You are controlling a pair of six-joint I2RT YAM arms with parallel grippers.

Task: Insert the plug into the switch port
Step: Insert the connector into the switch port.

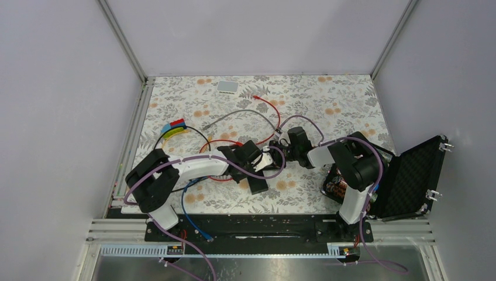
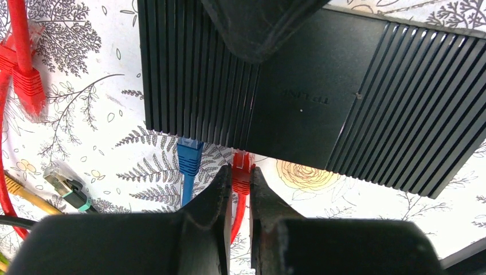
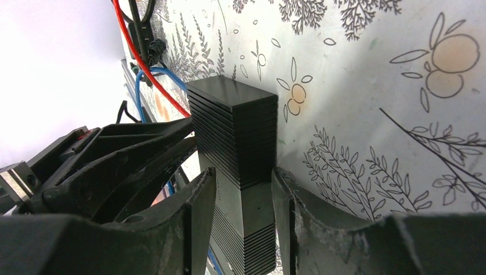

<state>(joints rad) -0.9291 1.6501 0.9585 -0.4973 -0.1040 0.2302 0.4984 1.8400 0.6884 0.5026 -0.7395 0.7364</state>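
The black ribbed switch (image 2: 321, 97) fills the top of the left wrist view. A blue plug (image 2: 189, 156) sits in one of its ports. My left gripper (image 2: 240, 170) is shut on a red plug (image 2: 243, 159), and the plug's tip is at the switch's port edge beside the blue one. My right gripper (image 3: 242, 184) is part open around the switch (image 3: 235, 120), one finger on either side. From above, both grippers meet mid-table: the left (image 1: 257, 167), the right (image 1: 276, 155), and the switch (image 1: 258, 182) between them.
Loose cables lie around: a second red plug (image 2: 28, 86), a yellow cable, a black cable with a green-booted plug (image 2: 71, 192), and grey and red cables (image 1: 234, 116). A small white box (image 1: 227, 86) lies at the back. An open black case (image 1: 409, 175) stands at the right edge.
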